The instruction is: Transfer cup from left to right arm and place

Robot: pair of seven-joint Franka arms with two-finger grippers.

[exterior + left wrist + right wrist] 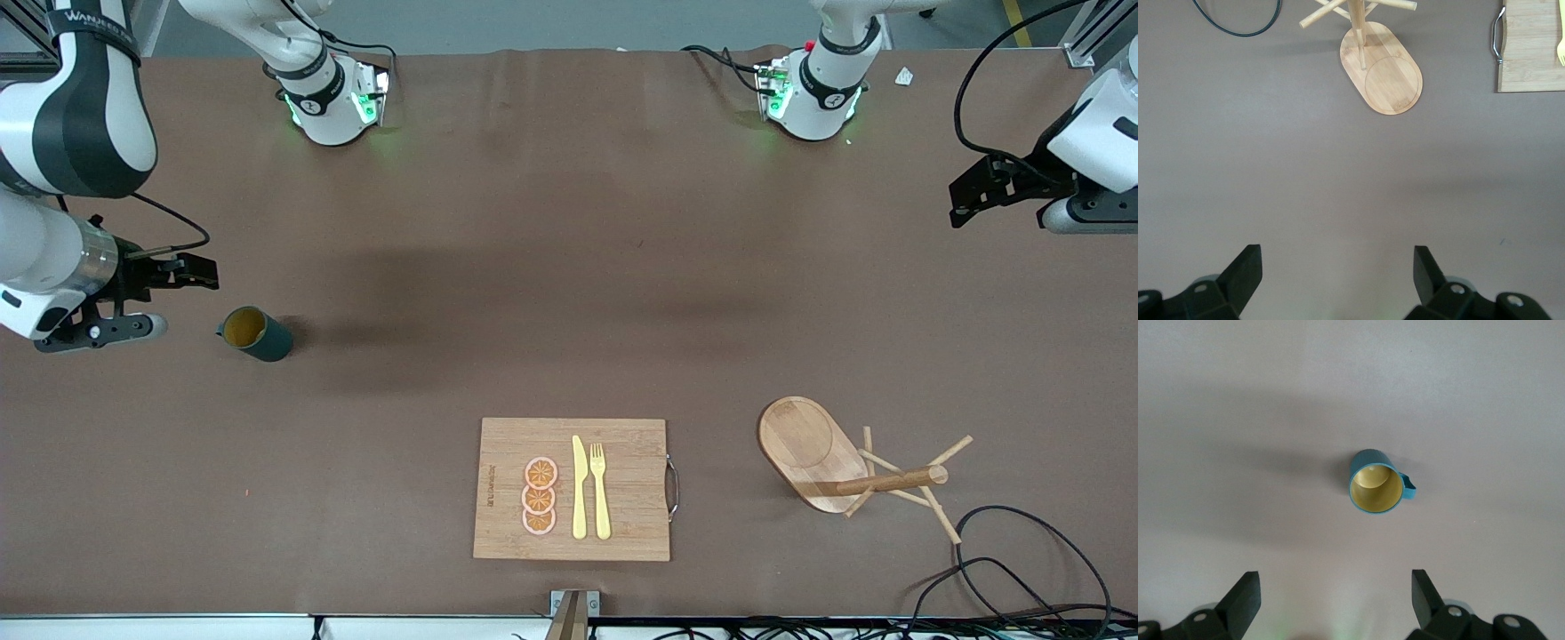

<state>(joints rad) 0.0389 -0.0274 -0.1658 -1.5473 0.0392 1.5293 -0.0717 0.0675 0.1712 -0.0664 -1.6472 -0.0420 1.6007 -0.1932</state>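
Meanwhile, the small dark teal-green ribbed cup (256, 333) with a yellow-orange inside was seen standing upright on the brown table (533, 267), toward the right arm's end and farther from the front camera than the bamboo cutting board (573, 489). The right gripper (182, 271) was held over the table just beside the cup, its jaws spread wide and empty. The left gripper (973, 191) was held over the left arm's end, jaws likewise released, with the wooden mug tree (853, 471) nearer the camera.

The cutting board (1531, 47) and fork (1561, 50) are cut off in the left wrist view.
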